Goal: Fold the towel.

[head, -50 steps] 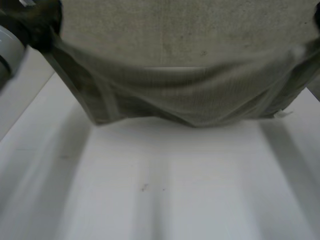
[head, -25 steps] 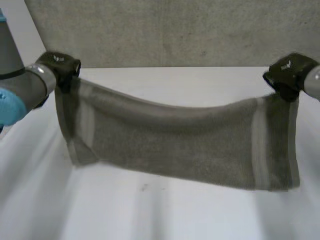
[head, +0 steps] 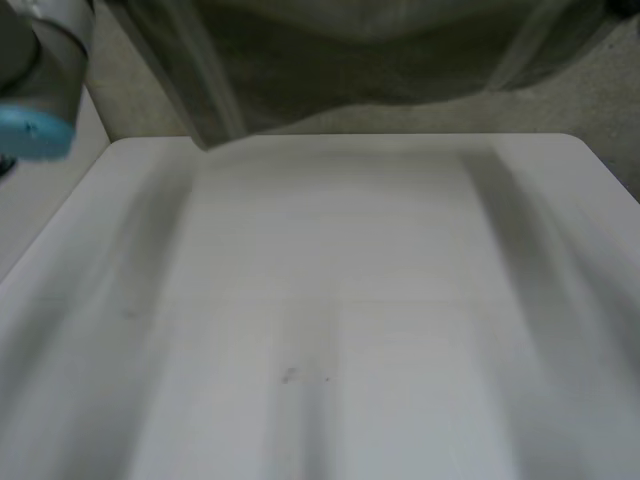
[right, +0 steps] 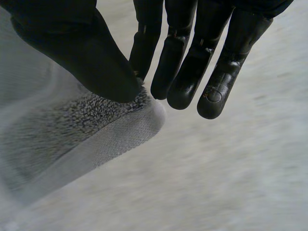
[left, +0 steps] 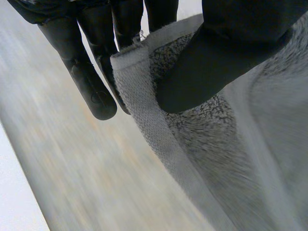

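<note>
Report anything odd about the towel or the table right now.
Nothing stands out. The towel hangs stretched between the hands, the left hand pinching one corner and the right hand the other, above the far edge of the table. No tear or spill shows.

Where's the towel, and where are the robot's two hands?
towel (head: 350, 60): head view, its hanging middle.
left hand (left: 211, 62): left wrist view, thumb pinching the towel's edge.
right hand (right: 82, 53): right wrist view, thumb pinching the towel's corner.

Towel (head: 350, 55) hangs above table's (head: 350, 320) far edge; left arm (head: 38, 85) beside it.
</note>
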You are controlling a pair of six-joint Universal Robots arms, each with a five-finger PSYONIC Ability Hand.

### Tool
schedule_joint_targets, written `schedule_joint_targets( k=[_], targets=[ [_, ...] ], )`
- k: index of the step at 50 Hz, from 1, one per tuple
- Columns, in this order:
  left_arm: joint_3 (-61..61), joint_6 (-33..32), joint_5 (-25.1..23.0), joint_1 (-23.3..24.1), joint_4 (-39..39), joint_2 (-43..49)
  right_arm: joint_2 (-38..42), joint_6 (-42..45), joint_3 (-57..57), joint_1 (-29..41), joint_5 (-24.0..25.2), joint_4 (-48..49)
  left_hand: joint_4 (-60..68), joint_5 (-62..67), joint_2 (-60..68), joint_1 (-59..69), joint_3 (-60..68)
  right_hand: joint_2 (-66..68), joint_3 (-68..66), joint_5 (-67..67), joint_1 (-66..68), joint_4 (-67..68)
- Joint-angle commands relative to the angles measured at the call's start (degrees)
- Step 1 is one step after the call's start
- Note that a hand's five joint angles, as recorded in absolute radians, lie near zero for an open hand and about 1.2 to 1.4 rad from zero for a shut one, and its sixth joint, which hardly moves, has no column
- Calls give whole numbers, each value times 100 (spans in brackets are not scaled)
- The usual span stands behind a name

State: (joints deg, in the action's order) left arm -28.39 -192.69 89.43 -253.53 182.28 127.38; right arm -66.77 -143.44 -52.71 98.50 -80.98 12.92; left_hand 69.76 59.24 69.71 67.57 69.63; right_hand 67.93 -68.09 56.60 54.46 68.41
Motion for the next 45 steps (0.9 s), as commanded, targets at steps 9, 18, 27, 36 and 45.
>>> schedule_joint_targets(
  k=[9,18,27,36,45],
  targets=[
    [-3777,-5,-488,-197,282,208,1103,780,-2023,-50,847,-1738,1024,1076,1029,1243,1037,1207,-1191,1340,2554,1159],
    [-4772,-269,-743,-355,176,-240,805,1169,-2147,-384,864,-2971,1024,1076,1029,1243,1037,1207,-1191,1340,2554,1159],
    [-5764,-1691,-1121,-741,54,-1346,-82,1186,-2551,-612,830,-3234,1024,1076,1029,1243,1037,1207,-1191,1340,2554,1159],
    [-6406,-2640,-1147,-926,-1638,-2259,-1029,2447,-3419,-1242,742,-5014,1024,1076,1029,1243,1037,1207,-1191,1340,2554,1159],
    [-6609,-3670,-2016,-1243,-3569,-2780,-1410,3392,-4062,-1852,891,-5485,1024,1076,1029,1243,1037,1207,-1191,1340,2554,1159]
  ],
)
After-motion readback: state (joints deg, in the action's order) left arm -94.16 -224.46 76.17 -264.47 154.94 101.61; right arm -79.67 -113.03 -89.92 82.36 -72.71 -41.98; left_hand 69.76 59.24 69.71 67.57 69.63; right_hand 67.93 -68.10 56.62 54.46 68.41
